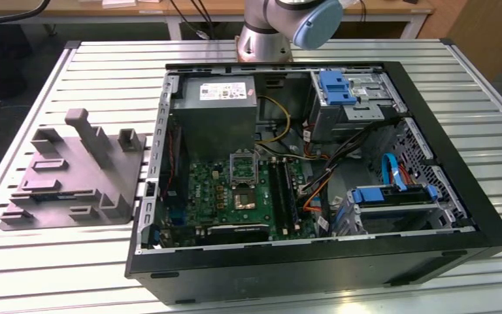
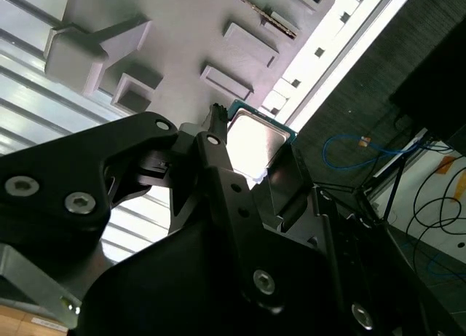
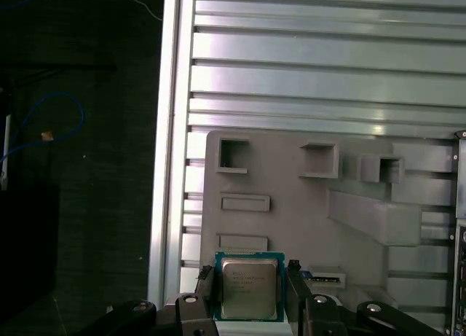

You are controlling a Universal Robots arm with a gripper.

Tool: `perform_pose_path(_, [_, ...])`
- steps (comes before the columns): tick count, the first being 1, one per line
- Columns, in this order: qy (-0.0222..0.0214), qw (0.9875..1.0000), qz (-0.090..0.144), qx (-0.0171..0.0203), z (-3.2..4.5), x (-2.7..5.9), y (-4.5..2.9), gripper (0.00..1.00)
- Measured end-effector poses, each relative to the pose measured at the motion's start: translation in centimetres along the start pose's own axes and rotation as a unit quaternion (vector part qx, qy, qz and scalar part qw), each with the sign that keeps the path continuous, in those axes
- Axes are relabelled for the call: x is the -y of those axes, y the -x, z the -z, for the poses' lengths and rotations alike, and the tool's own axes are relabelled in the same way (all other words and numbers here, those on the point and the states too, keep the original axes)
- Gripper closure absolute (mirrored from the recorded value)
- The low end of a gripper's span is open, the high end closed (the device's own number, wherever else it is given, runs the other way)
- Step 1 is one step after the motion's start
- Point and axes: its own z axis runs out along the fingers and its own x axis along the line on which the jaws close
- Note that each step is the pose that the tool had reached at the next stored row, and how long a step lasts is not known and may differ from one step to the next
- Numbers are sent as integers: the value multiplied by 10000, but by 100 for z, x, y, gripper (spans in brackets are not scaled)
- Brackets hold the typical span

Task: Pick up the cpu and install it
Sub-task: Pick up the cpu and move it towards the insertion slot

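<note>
Cpu [image 3: 249,288] seemingly in tool [image 3: 250,272] grip

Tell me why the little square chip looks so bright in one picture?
In the second wrist view, light glares white off the small flat square silver-topped chip, while the black tool gripping it looks dark and shadowy; in the first wrist view the chip looks duller, and the ribbed metal table shows bright streaks.

Exterior view looked steeply down from well back over the counter [image 1: 59,261], taking in fixture [image 1: 68,176] and open computer case [image 1: 321,268], both wrist views sat close behind the tool [image 3: 250,272], looked along it, shared the cpu [image 3: 250,292] and the fixture beyond
</note>
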Motion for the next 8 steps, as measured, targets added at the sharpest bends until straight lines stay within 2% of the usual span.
perform_pose_path(8, [0, 10000, 0, 0, 71, -2, -1, 53])
